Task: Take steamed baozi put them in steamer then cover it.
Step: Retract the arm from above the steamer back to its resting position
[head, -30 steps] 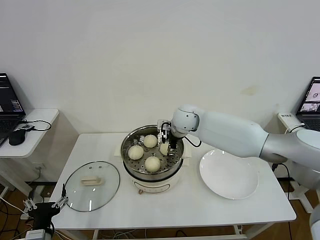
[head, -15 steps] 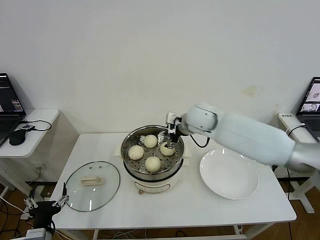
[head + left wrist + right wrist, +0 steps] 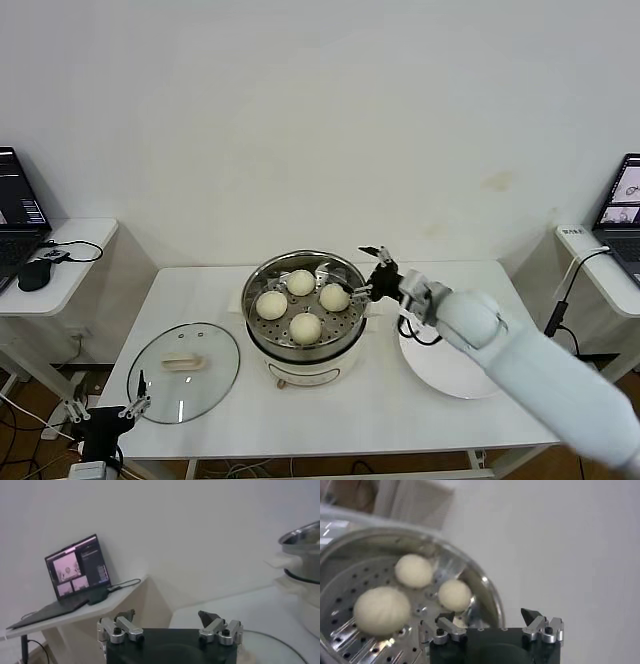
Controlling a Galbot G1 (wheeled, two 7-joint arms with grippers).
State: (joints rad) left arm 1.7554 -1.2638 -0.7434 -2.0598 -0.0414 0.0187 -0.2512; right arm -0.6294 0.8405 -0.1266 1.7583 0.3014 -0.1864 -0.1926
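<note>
1. Right gripper (image 3: pixel 374 270) hung just past the steamer's (image 3: pixel 304 345) rim on the plate side, fingers spread, nothing pinched.
2. Same in right wrist view: right gripper (image 3: pixel 490 620) w/ both fingertips apart, only air between.
3. All four steamed baozi (image 3: pixel 334 297) sat on the perforated tray inside the steamer. Nearest one lay just inside the rim from the right gripper, not touching it.
4. Other three farther in from that gripper: one (image 3: pixel 300 282) toward the wall, one (image 3: pixel 271 304) on the far side of the tray, one (image 3: pixel 305 326) toward the front edge.
5. Three of the baozi seen in wrist cam (image 3: pixel 382 609), below and beyond the fingertips.
6. Cover (image 3: pixel 184 371) lay flat on the table (image 3: pixel 330 415), well apart from the right gripper, on the other side of the steamer, handle up.
7. White plate (image 3: pixel 445 368) lay under the right arm, behind that gripper.
8. Left gripper (image 3: pixel 106 410) parked low at the table's front corner, just beside the cover's edge, fingers spread too (image 3: pixel 170 625), holding nothing.
9. Laptop (image 3: pixel 75 570) on a side desk beyond the left gripper.
</note>
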